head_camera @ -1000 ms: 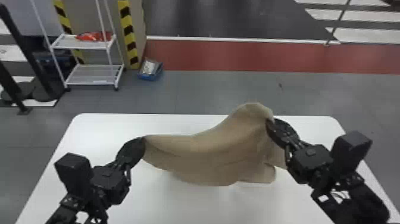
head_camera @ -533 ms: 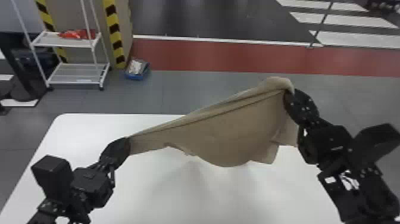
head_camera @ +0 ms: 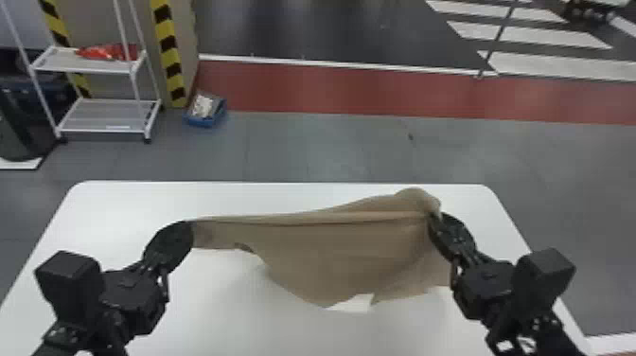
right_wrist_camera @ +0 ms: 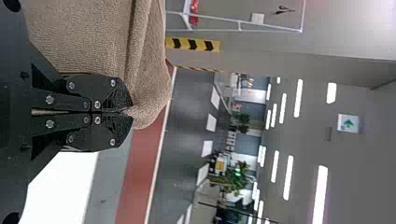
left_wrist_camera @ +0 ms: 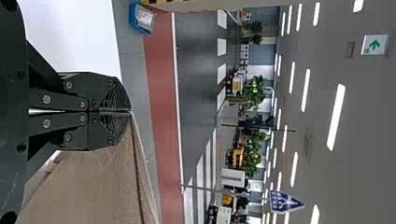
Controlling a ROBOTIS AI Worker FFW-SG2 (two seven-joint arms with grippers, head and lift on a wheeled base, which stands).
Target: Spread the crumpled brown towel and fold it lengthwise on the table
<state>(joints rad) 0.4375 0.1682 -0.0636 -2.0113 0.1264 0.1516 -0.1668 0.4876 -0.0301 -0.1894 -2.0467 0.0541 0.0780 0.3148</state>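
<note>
The brown towel (head_camera: 340,255) hangs stretched between both grippers over the white table (head_camera: 227,303), its lower edge sagging unevenly. My left gripper (head_camera: 191,227) is shut on the towel's left end. At the towel's upper right, my right gripper (head_camera: 434,218) pinches it, with a bunched bit poking up beyond the fingers. In the left wrist view, the left gripper (left_wrist_camera: 130,112) has its fingertips together on the edge of the towel (left_wrist_camera: 88,186). The right wrist view has the right gripper (right_wrist_camera: 130,112) closed on a fold of the towel (right_wrist_camera: 84,42).
Beyond the table's far edge lies grey floor, with a white wire shelf (head_camera: 99,116) at the back left and a blue box (head_camera: 206,111) beside a striped pillar (head_camera: 168,52). Bare tabletop shows in front of the towel and along its far side.
The towel was slack, then was pulled taut between the grippers. Over the last half second the right gripper came lower and inward with its end; the head view also shifted.
</note>
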